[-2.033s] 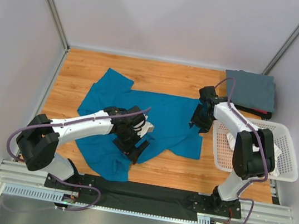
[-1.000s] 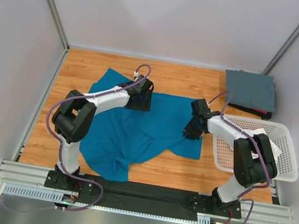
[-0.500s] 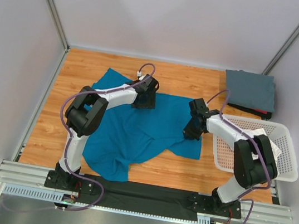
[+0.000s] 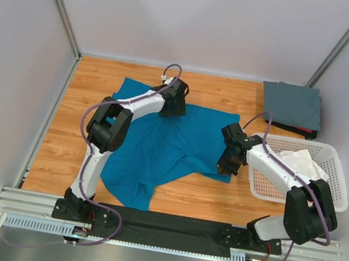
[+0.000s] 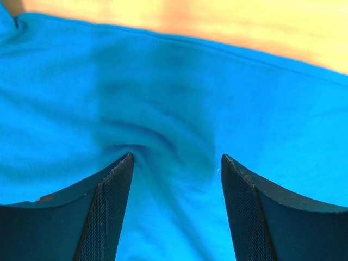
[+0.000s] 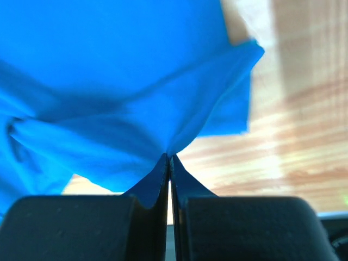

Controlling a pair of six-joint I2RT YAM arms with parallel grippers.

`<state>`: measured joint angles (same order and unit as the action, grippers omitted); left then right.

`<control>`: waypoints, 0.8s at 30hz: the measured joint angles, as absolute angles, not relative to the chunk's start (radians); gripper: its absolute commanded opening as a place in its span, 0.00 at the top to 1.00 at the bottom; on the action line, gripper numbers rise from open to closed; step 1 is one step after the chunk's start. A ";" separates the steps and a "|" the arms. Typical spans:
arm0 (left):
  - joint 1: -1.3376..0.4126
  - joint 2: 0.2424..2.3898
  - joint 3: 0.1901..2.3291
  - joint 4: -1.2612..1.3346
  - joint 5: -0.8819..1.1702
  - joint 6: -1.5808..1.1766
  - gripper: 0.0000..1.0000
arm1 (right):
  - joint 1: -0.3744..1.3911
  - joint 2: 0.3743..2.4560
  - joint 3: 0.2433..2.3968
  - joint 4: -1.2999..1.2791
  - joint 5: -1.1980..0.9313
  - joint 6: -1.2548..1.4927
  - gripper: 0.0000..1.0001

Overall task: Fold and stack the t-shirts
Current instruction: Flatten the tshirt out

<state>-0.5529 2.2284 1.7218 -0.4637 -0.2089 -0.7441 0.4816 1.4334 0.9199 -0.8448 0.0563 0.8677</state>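
The teal-blue t-shirt [image 4: 159, 148] lies rumpled across the middle of the wooden table. My left gripper [image 4: 173, 104] is open at its far edge, fingers pressed down on the cloth [image 5: 174, 136] with a wrinkle between them. My right gripper [image 4: 225, 163] is shut on a pinch of the shirt's right edge [image 6: 179, 125] and holds it lifted above the wood. The slate grey t-shirt [image 4: 292, 105] lies folded at the far right corner. White cloth [image 4: 301, 164], the white t-shirt, sits in the basket.
A white lattice basket [image 4: 337, 187] stands at the right, beside my right arm. A dark and red item [image 4: 300, 130] peeks from under the grey shirt. Bare wood [image 4: 88, 91] shows left of the teal shirt. Grey walls enclose the table.
My left arm swung from the shirt's near left up to its far edge and settled there. My right gripper moved nearer, pulling the shirt's right edge with it.
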 measured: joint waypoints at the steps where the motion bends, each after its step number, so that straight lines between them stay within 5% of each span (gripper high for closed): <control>1: -0.547 2.238 1.737 -0.467 -0.208 -0.747 0.28 | 0.482 1.429 0.912 -0.857 0.051 0.867 1.00; 24: -0.479 2.344 1.911 -0.475 -0.153 -0.690 0.29 | 0.596 1.617 0.934 -0.967 -0.118 0.743 1.00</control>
<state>-0.4786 2.3444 1.9110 -0.4747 -0.1532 -0.6899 0.5957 1.6165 0.9340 -0.9672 -0.1184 0.7433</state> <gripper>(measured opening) 0.706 0.007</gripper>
